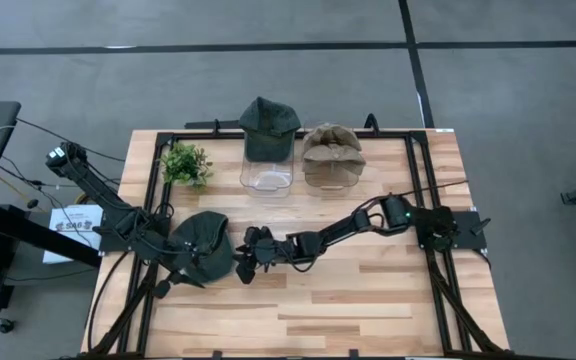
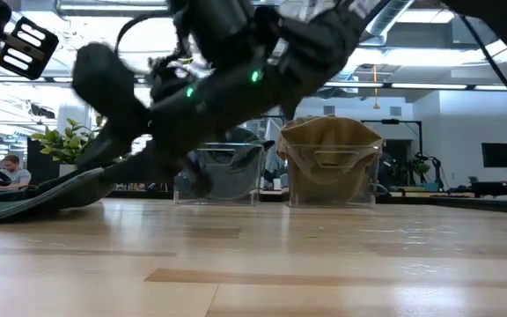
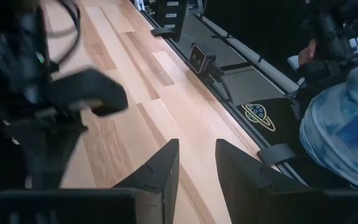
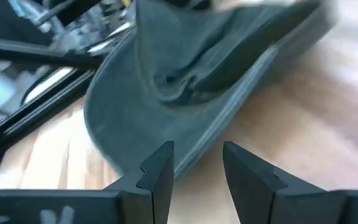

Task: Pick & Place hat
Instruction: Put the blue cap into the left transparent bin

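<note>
A dark green hat (image 1: 206, 245) lies on the table at the near left. It also shows in the low view (image 2: 42, 189) and fills the right wrist view (image 4: 210, 68). My right gripper (image 1: 240, 265) is open and reaches in low from the table's right. Its fingertips (image 4: 194, 168) stand at the hat's near-right edge. My left gripper (image 1: 173, 270) is open and empty (image 3: 194, 168) at the hat's near-left side. A second dark green hat (image 1: 268, 125) and a tan hat (image 1: 330, 148) each sit on a clear container at the far middle. My right gripper has its open fingers on either side of the hat's lower edge (image 4: 185, 158), coming in level from the table's right. I cannot tell whether they touch it. The hat rests on the table.
A small green plant (image 1: 186, 163) stands at the far left. The clear containers (image 1: 268, 178) show in the low view (image 2: 328, 172) behind the arms. Black frame rails (image 1: 423, 180) run along the table's sides. Bare wood (image 1: 368, 290) lies at the near right.
</note>
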Action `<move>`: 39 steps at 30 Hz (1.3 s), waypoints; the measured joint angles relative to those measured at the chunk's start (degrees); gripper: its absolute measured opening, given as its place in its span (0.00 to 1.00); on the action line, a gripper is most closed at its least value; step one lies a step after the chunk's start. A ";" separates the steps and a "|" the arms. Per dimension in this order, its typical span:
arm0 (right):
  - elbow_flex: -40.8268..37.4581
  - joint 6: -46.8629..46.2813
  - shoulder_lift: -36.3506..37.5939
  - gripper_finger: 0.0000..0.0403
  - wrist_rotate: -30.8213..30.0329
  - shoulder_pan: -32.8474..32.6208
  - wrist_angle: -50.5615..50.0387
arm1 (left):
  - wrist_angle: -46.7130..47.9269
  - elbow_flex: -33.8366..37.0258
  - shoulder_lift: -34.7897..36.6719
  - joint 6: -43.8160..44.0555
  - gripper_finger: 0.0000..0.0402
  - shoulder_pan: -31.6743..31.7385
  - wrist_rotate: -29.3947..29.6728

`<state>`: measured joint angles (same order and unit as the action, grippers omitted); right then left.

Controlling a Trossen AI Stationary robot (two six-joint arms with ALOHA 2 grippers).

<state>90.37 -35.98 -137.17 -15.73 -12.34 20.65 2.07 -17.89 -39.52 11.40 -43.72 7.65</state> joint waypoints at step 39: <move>6.01 -10.84 9.76 0.01 -18.39 -8.04 -47.26 | 0.02 0.00 -0.07 -0.52 0.25 -0.02 7.53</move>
<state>96.38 -46.82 -127.41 -34.12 -20.38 -26.61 2.09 -17.89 -39.59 10.87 -43.75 15.17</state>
